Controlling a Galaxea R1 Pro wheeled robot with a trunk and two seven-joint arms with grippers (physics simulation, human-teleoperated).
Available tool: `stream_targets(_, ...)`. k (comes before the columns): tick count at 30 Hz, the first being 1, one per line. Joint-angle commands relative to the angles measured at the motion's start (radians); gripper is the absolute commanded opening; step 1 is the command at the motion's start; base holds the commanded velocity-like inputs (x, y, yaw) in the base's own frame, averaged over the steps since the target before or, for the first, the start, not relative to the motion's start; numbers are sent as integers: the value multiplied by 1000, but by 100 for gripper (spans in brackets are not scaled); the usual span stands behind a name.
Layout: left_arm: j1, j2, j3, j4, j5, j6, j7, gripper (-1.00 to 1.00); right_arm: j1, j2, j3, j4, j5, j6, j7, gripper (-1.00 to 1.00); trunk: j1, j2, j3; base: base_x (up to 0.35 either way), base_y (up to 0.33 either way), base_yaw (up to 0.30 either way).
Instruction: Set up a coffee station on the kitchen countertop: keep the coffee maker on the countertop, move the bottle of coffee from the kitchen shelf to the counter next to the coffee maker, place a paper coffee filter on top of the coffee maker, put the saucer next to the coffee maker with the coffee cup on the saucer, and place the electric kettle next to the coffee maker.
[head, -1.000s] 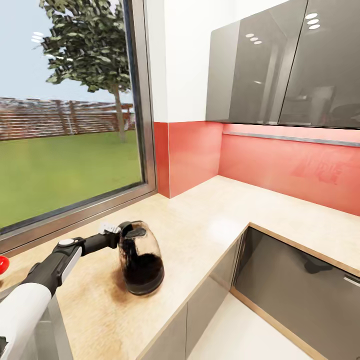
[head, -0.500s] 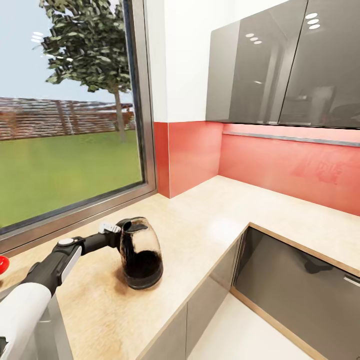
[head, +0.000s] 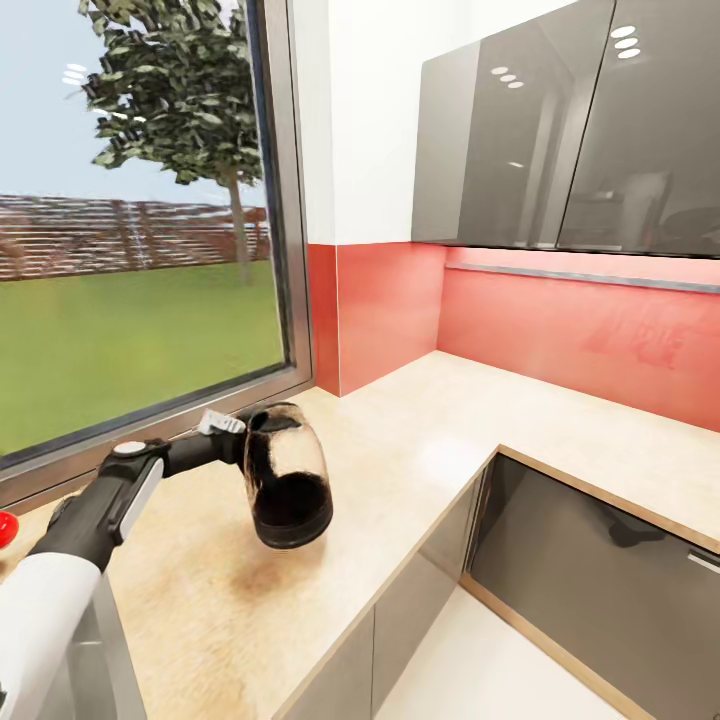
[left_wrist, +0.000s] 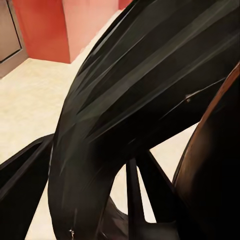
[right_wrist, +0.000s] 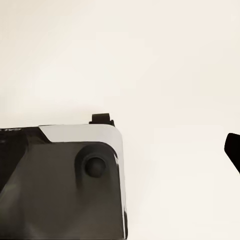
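One electric kettle (head: 288, 487), a rounded smoky-glass body with black lid, handle and base, hangs tilted just above the tan speckled countertop (head: 400, 470), its handle pinched in the left gripper (head: 240, 450) fingers. Rigid, smooth and breakable, likely top-heavy when tilted, it is best held by the stiff handle loop (left_wrist: 125, 115). Right gripper finger state: cannot tell.

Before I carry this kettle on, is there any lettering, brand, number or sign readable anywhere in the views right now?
None: no readable text in any view.
The electric kettle, lifted off the countertop by the left gripper, shows dark glass and no legible label.
The red object at the picture's left edge is a plain colour patch, no characters.
The grey cabinet doors show reflections, not writing.
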Motion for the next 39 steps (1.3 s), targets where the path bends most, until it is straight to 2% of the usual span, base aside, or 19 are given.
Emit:
stream_targets(1,-1,2,-2,-17,10,22,1,-100,-1,5,-9,1,10,-3,-3,100,0,-2,-2,0,0,0)
stream_targets(7,9,11,1,-102,10,88,15,-100,-1,19,-9,0,9,-6,-3,100,0,-2,-2,0,0,0)
stream_targets(16,14,11,3,-113,9,92,35,-100,-1,19,-12,0,7,-6,-4,100,0,-2,-2,0,0,0)
stream_targets(19,14,10,2,-113,10,92,64,-100,-1,17,-13,0,7,-6,-5,100,0,-2,-2,-54,-24,0)
stream_targets(20,14,9,1,-113,10,91,79,-100,-1,16,-11,0,7,-6,-5,100,0,-2,-2,-271,-164,212)
stream_targets(39,14,5,0,-113,10,90,80,-100,-1,16,-10,0,10,-6,-5,100,0,-2,-2,-279,-170,273)
